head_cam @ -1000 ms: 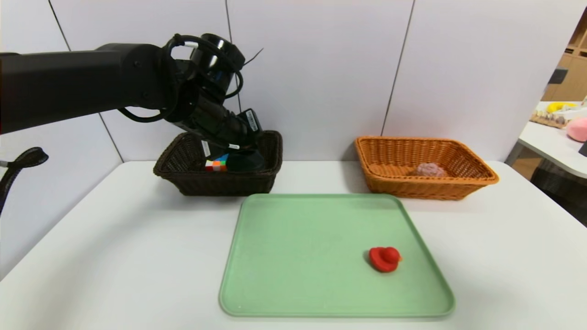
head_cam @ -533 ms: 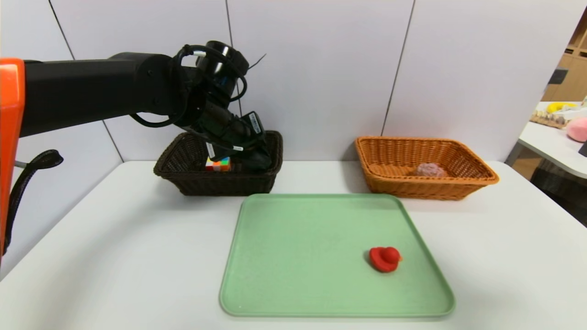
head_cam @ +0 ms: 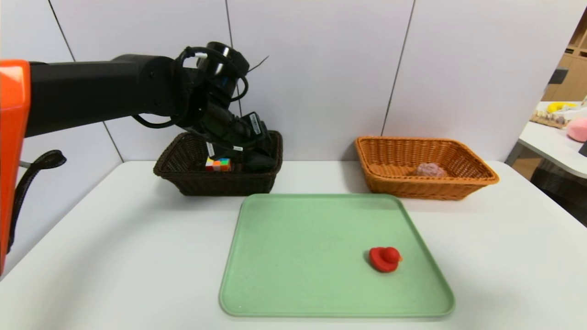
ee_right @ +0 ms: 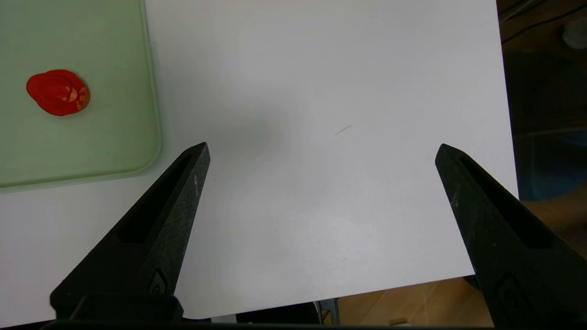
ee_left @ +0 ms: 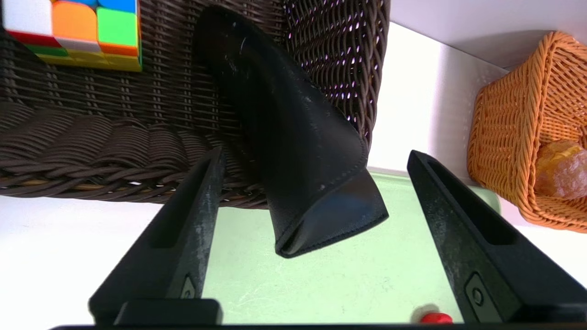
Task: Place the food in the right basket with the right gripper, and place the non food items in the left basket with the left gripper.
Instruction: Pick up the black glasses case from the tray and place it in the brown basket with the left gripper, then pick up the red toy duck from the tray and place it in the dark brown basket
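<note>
My left gripper [ee_left: 314,155] hangs over the right end of the dark brown left basket [head_cam: 183,176] at the back left, open. The black glasses case [ee_left: 293,137] lies between its fingers [ee_left: 197,215], touching neither. The case leans on the basket's wall with one end over the rim. The puzzle cube [head_cam: 218,164] sits inside the same basket. A red duck [head_cam: 385,259] rests on the green tray [head_cam: 298,256]. The bun [head_cam: 430,170] lies in the orange-tan right basket [head_cam: 390,183]. Outside the head view, my right gripper [ee_right: 321,147] is open over bare table.
The white table's front right edge [ee_right: 412,284] runs just below my right gripper, with floor beyond it. The tray's corner [ee_right: 137,160] and the duck [ee_right: 57,91] lie off to one side of it. A second table with toys [head_cam: 564,123] stands at the far right.
The left gripper's jaws have gone from shut on the glasses case to open, letting it go into the dark basket. The left arm shifted slightly right. Nothing else moved.
</note>
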Action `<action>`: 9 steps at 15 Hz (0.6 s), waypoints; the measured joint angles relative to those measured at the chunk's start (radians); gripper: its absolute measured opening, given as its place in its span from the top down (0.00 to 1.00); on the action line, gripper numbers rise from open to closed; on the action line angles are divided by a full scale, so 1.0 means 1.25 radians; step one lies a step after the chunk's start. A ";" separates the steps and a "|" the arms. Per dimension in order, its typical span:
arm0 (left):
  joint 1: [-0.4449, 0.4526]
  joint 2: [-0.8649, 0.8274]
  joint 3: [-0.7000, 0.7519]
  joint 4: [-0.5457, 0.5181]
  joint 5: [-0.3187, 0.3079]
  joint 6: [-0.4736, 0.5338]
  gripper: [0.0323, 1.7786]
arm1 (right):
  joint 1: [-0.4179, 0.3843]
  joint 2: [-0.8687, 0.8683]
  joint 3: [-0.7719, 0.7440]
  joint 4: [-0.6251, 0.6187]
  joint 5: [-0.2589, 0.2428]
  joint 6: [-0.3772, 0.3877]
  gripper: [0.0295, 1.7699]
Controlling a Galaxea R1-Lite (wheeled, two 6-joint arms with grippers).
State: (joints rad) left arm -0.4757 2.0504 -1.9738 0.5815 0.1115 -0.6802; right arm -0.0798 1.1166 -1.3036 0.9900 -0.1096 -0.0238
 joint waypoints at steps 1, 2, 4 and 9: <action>-0.001 -0.015 0.000 -0.001 0.034 0.042 0.18 | 0.000 0.000 0.001 0.000 0.001 0.000 0.04; -0.001 -0.034 0.001 -0.009 0.084 0.100 0.16 | 0.000 0.000 0.002 -0.001 0.000 0.000 0.04; -0.010 -0.075 0.001 -0.053 0.170 0.205 0.13 | 0.000 0.000 0.004 -0.001 0.002 0.001 0.04; -0.168 -0.199 0.043 0.034 0.156 0.251 0.09 | 0.000 0.002 0.006 -0.010 0.011 0.001 0.04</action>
State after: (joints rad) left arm -0.6855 1.8015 -1.9196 0.6243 0.3060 -0.3660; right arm -0.0798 1.1194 -1.2964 0.9779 -0.0962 -0.0221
